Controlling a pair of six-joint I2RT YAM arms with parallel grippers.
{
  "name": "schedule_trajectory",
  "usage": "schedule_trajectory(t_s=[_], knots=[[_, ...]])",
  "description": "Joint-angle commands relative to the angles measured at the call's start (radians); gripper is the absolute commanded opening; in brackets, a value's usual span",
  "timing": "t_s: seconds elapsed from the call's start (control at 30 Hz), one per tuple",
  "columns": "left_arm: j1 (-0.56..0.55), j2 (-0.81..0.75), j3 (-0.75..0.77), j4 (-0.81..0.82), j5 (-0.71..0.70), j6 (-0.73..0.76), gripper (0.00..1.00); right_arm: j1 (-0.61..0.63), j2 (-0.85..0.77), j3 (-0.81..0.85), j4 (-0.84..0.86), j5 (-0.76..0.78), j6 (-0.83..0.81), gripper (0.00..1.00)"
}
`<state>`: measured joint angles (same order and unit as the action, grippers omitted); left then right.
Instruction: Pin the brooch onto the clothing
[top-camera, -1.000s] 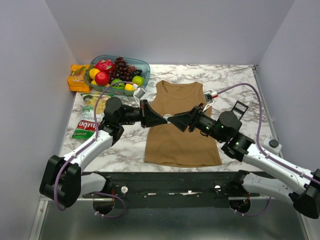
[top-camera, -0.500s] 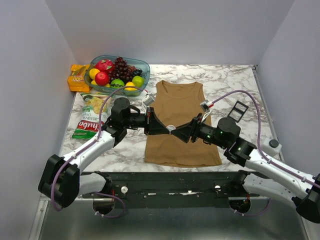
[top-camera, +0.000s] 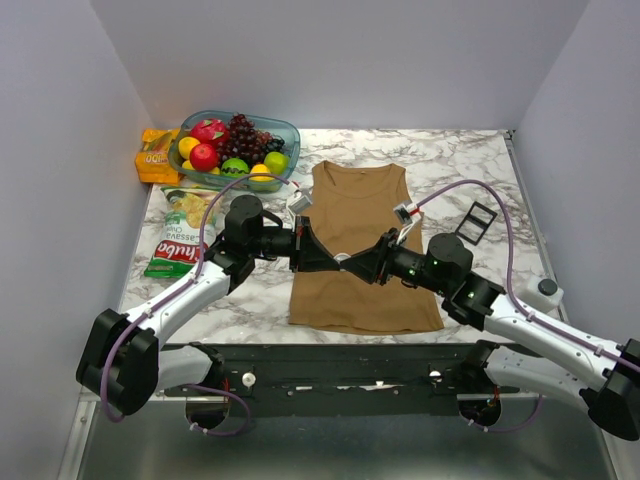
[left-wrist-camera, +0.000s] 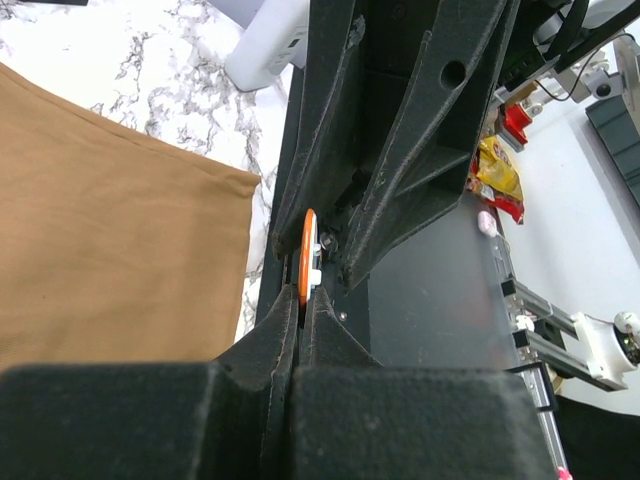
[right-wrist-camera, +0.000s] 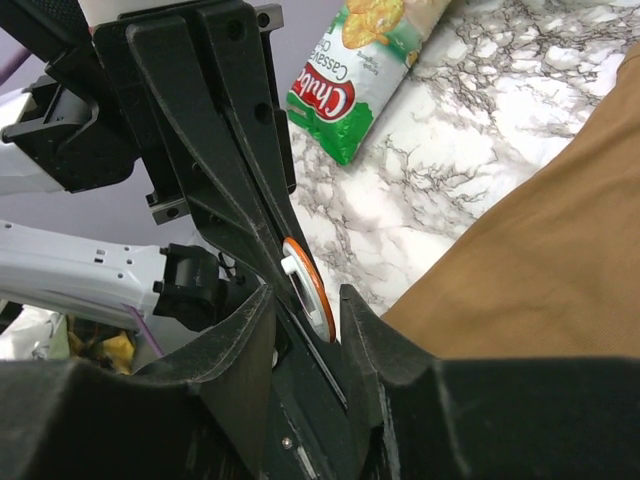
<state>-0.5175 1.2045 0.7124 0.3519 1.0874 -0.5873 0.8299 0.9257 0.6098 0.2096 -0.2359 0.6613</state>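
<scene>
brooch (left-wrist-camera: 308, 255) clamped in left jaws, mid-frame over clothing (top-camera: 358, 205); right jaws apart, set astride it; pinning not yet done.

Plain tan-brown all over the clothing (top-camera: 355, 200), no print. Orange along the rim of the brooch (left-wrist-camera: 308, 258), white on its face. Matte black on the left gripper (left-wrist-camera: 302, 300) and the right gripper (right-wrist-camera: 305, 300). White shells with black joints on the arms (top-camera: 540, 325), purple on the cables (top-camera: 470, 185). White marble with grey veining across the table (top-camera: 470, 160). Green and white on the chips bag (top-camera: 178, 240), with red lettering and yellow printed chips. See-through teal for the bowl (top-camera: 290, 130). Red, yellow and green among the fruit (top-camera: 205, 155), dark purple on the grapes (top-camera: 243, 135). Orange on the packet (top-camera: 155, 155). Black for the small square frame (top-camera: 481, 216). Pale lilac-grey on the walls (top-camera: 60, 200)
</scene>
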Motion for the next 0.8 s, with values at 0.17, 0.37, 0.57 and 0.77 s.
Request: schedule_trajectory(t_s=[0.17,0.37,0.57,0.77], knots=[[-0.009,-0.008,0.030,-0.037,0.017,0.032,0.00,0.000,0.015,-0.019,0.048,-0.029,-0.003,0.32],[-0.009,-0.008,0.032,-0.042,0.017,0.037,0.00,0.000,0.024,-0.031,0.059,-0.026,0.003,0.27],[-0.015,-0.013,0.038,-0.062,0.019,0.061,0.00,0.000,0.038,-0.031,0.060,-0.029,0.009,0.22],[-0.036,-0.014,0.058,-0.142,0.003,0.119,0.00,0.002,0.051,-0.013,0.045,-0.020,0.014,0.19]])
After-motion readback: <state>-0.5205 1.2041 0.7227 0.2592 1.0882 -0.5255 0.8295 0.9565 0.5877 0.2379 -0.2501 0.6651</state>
